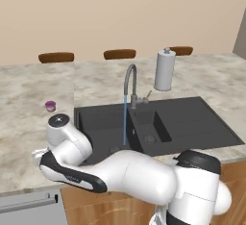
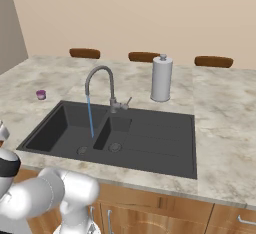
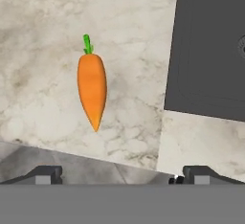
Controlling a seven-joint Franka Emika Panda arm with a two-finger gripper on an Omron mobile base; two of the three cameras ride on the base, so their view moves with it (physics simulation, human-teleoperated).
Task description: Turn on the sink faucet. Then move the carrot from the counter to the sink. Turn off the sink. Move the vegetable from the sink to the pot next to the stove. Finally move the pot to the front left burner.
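Note:
The carrot (image 3: pixel 92 88) is small, orange and tapered, with a green tuft. It lies flat on the marbled counter (image 3: pixel 38 36), just left of the dark sink's (image 3: pixel 210 50) corner. My gripper (image 3: pixel 122 177) hovers above it, open, with nothing between the fingertips (image 3: pixel 45 175); the carrot sits ahead and a little left of their midline. The grey gooseneck sink faucet (image 1: pixel 129 82) is on, and a thin blue stream (image 1: pixel 125 123) falls into the large basin. From the right, the faucet (image 2: pixel 102 85) stands over the double-basin sink (image 2: pixel 150 143).
A white paper-towel roll (image 1: pixel 164 70) stands behind the sink at the right. A small purple cup (image 1: pixel 50 106) sits on the counter left of the sink. My arm bends low across the counter's front left edge (image 1: pixel 72 176). Chair backs line the far side.

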